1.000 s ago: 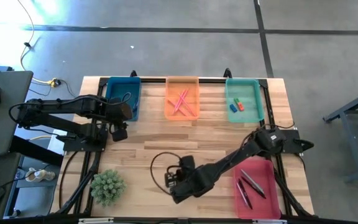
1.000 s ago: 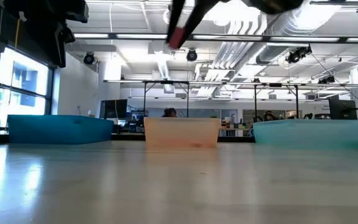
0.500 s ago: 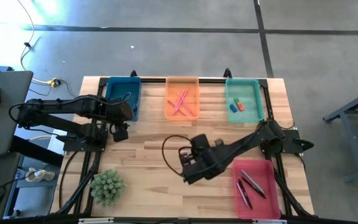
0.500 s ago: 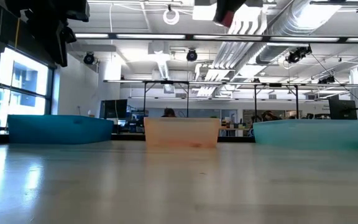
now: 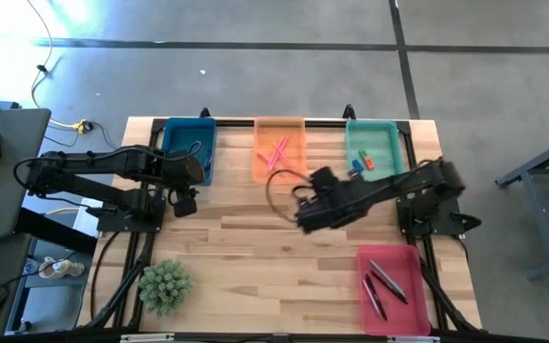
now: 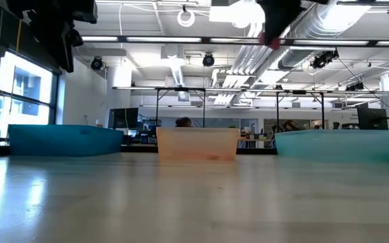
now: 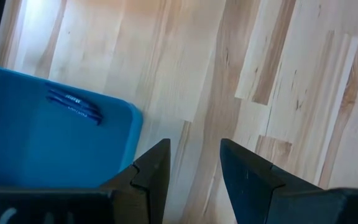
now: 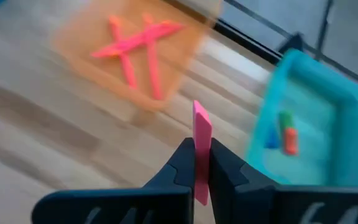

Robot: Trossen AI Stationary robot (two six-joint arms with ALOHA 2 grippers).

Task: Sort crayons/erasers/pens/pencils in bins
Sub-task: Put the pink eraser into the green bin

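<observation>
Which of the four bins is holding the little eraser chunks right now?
The teal-green bin, at the back right of the table. It holds short green, red-orange and blue erasers. The orange bin holds pink sticks, the red-pink bin dark pens, the dark blue bin something slim and dark.

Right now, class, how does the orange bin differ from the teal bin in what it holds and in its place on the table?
The orange bin holds long pink sticks, crossed over each other; the teal bin holds short erasers, green, red-orange and blue. The orange bin sits in the middle of the far row, the teal bin at its right end. Both are shallow rectangular trays of like size.
</observation>
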